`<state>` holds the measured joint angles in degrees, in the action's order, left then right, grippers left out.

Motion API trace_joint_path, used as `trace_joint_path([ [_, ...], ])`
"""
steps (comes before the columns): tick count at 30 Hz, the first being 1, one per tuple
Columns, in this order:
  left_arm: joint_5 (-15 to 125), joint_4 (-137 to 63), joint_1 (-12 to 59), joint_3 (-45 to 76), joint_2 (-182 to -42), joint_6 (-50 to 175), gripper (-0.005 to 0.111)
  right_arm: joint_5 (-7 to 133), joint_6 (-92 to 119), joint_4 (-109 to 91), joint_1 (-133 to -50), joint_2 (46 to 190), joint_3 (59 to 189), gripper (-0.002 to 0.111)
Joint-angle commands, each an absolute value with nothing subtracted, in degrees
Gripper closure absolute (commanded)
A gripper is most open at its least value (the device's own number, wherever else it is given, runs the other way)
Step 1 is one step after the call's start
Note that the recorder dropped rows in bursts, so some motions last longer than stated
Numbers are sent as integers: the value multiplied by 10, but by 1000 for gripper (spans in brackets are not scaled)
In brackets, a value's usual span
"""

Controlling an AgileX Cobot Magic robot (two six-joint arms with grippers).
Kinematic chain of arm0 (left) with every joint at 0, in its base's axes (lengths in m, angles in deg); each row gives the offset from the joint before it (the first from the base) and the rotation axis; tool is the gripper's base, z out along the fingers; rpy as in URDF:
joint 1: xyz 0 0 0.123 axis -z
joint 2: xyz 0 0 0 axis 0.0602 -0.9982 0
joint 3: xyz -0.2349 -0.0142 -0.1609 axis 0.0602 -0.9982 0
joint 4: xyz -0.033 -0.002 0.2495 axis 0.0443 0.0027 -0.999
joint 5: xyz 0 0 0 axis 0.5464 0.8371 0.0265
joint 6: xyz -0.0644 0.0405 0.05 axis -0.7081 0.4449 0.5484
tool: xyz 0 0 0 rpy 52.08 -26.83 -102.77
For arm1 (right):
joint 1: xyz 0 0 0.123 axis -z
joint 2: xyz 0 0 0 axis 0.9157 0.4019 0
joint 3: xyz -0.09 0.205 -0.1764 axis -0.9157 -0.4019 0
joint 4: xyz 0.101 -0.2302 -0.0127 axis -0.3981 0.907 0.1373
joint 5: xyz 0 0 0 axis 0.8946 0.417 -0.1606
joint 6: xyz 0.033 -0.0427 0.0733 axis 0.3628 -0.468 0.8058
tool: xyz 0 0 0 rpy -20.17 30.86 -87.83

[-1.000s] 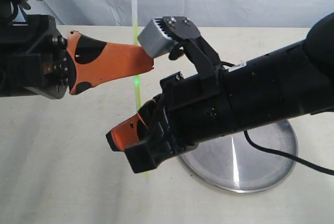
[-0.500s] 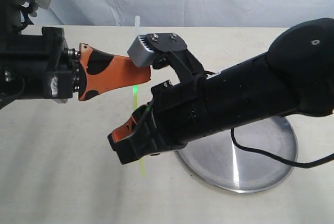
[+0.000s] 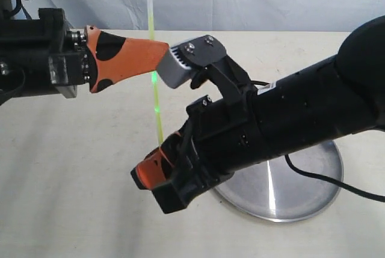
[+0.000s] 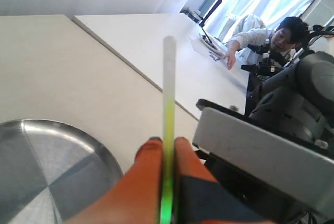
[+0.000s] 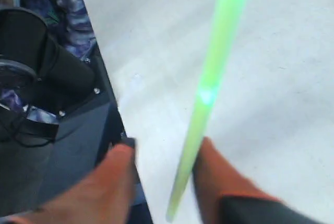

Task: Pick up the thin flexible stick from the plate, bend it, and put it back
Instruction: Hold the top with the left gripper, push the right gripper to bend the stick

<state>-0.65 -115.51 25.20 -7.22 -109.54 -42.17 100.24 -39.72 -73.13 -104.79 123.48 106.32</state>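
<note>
Cream tabletop point(image 3: 72, 168), pale curtain behind. Clear of the plate point(image 3: 313, 186), the thin flexible stick point(image 3: 156, 98) stands upright in the air, its upper part pinched in the left hand point(image 3: 161, 52). The right hand point(image 5: 162, 156) brackets its lower end, fingers apart. The stick is probably light, springy and slick, so grip it near both ends.

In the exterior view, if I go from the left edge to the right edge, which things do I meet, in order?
Black wrist of the left arm → stick → grey camera box → plate. Both claws overlap the stick, so I leave them out.
</note>
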Motion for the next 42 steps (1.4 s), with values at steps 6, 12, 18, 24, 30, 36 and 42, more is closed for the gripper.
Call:
trace_joint_path([
  [6,-54,-1117,254,-66,-1088,-432,106,901,-395,-701,-1047,1230,1061,54],
  [12,-54,-1103,254,-66,-1088,-431,106,935,-395,-697,-1047,1230,1061,105],
  [18,17,-1127,254,-66,-1088,-413,106,1038,-391,-706,-1047,1229,1061,108],
  [24,48,-1211,254,-66,-1088,-425,106,1048,-413,-773,-1047,1183,1061,108],
  [30,71,-1223,254,-66,-1088,-433,106,1030,-428,-800,-1047,1118,1061,109],
  [36,-11,-1144,254,-66,-1088,-433,106,996,-384,-710,-1047,1125,1061,109],
  [42,-78,-1084,254,-66,-1088,-428,106,961,-283,-577,-1047,1177,1061,109],
])
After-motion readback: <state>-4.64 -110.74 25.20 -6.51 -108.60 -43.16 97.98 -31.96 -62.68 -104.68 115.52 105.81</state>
